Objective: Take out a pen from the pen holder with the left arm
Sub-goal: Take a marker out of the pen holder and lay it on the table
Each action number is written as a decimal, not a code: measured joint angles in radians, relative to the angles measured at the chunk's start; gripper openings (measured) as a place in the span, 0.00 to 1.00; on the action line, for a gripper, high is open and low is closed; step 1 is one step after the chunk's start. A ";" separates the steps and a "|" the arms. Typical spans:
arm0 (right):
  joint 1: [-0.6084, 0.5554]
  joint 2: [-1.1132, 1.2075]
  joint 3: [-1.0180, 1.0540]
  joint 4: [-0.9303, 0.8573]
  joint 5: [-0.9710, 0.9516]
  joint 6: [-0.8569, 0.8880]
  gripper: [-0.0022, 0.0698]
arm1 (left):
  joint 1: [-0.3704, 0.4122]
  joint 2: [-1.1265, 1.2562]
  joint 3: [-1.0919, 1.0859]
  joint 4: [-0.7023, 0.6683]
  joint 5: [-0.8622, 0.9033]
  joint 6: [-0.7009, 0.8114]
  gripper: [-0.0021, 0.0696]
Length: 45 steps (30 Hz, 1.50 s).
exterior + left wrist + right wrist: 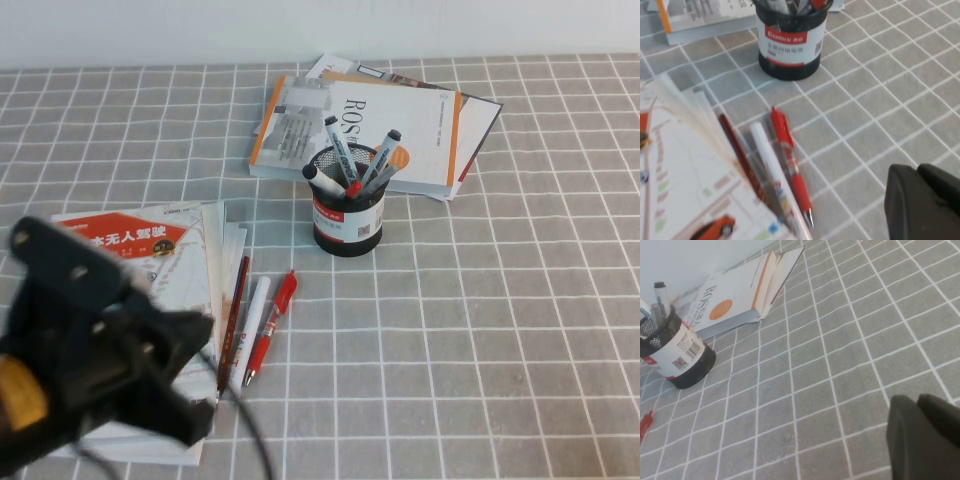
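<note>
The black mesh pen holder (348, 222) stands upright mid-table with several markers (345, 160) sticking out of it; it also shows as the holder (790, 50) in the left wrist view. Three pens lie side by side on the cloth: a red pen (272, 322), a white pen (250, 325) and a dark red one (233, 320). My left arm (110, 340) hangs low at the near left, well short of the holder. The left gripper (917, 167) is shut with nothing in it, to the side of the red pen (790, 160). My right gripper (917, 399) is shut and empty over bare cloth.
A stack of magazines (170, 260) lies at the left, partly under my left arm, touching the loose pens. Two books (400, 120) lie behind the holder. The grey checked cloth (500, 330) covers the table.
</note>
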 joint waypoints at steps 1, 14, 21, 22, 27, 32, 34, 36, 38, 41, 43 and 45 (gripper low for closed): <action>0.000 0.000 0.000 0.000 0.000 0.000 0.01 | 0.000 -0.027 0.002 0.000 0.027 0.000 0.03; 0.000 0.000 0.000 0.000 0.000 0.000 0.01 | 0.000 -0.176 0.004 0.011 0.287 -0.011 0.03; 0.000 0.000 0.000 0.000 0.000 0.000 0.01 | 0.000 -0.183 0.015 0.175 0.382 -0.143 0.03; 0.000 0.000 0.000 0.000 0.000 0.000 0.01 | 0.000 -0.195 0.026 0.211 0.374 -0.161 0.03; 0.000 0.000 0.000 0.000 0.000 0.000 0.01 | 0.025 -0.315 0.135 0.361 0.240 -0.223 0.03; 0.000 0.000 0.000 0.000 0.000 0.000 0.01 | 0.198 -0.505 0.259 0.342 0.165 -0.260 0.03; 0.000 0.000 0.000 0.000 0.000 0.000 0.01 | 0.292 -0.590 0.313 0.305 0.154 -0.238 0.03; 0.000 0.000 0.000 0.000 0.000 0.000 0.01 | 0.367 -0.666 0.362 0.256 0.126 -0.165 0.03; 0.000 0.000 0.000 0.000 0.000 0.000 0.01 | 0.426 -0.743 0.408 0.189 0.085 -0.057 0.03; 0.000 0.000 0.000 0.000 0.000 0.000 0.01 | 0.500 -0.828 0.472 0.116 0.022 0.037 0.03; 0.000 0.000 0.000 0.000 0.000 0.000 0.01 | 0.541 -0.871 0.508 0.086 0.000 0.061 0.03; 0.000 0.000 0.000 0.002 0.000 0.000 0.01 | 0.575 -0.893 0.535 0.071 -0.010 0.071 0.03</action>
